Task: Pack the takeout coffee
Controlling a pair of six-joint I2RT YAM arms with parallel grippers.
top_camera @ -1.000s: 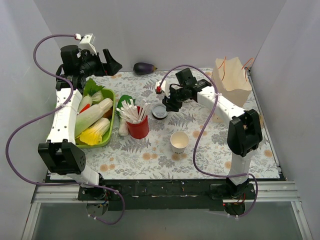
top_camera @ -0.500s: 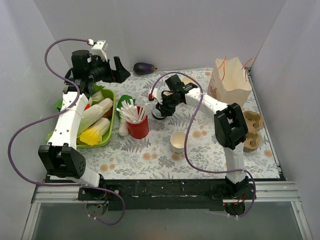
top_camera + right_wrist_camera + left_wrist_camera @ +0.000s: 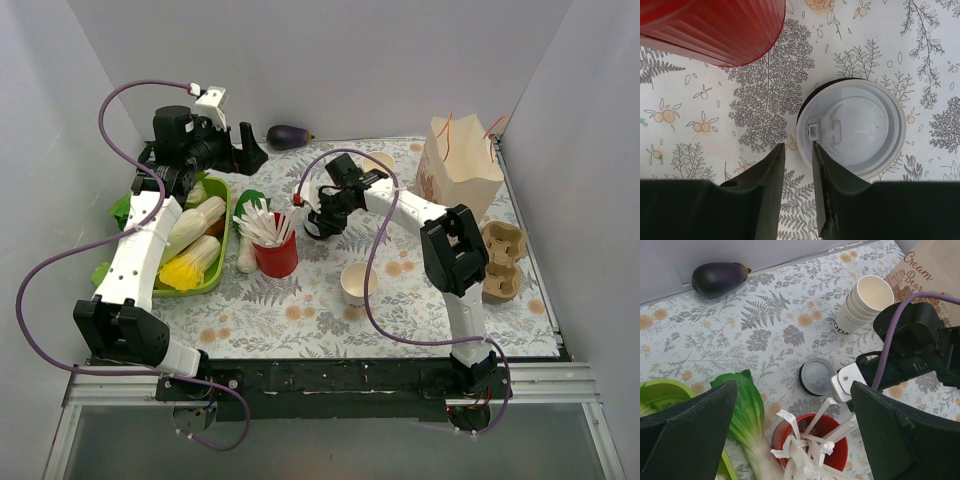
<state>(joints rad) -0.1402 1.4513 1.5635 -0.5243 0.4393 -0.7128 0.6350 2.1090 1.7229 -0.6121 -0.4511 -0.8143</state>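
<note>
I am watching the paper cup (image 3: 358,283) on the overhead camera. It is standing upright and lidless near the middle of the floral table (image 3: 300,320), at about 5 o'clock from its white lid (image 3: 852,127) and apart from it. The lid is lying flat on top of a black lid (image 3: 802,106) (only a dark sliver is peeking out along its 10 o'clock side), and the red cup (image 3: 715,27) is sitting at its 8 o'clock. My right gripper (image 3: 797,147) is hovering low over the white lid's 8 o'clock edge with the pincer narrow. One finger is overlapping the rim while the other is standing just outside it, with a strip of tablecloth showing between — so it is gripping nothing yet. My left gripper (image 3: 795,385) is hanging high with its pincer spread wide and empty, looking down on the eggplant (image 3: 720,277) at 11 o'clock and the stack of cups (image 3: 862,302) at 1 o'clock.
</note>
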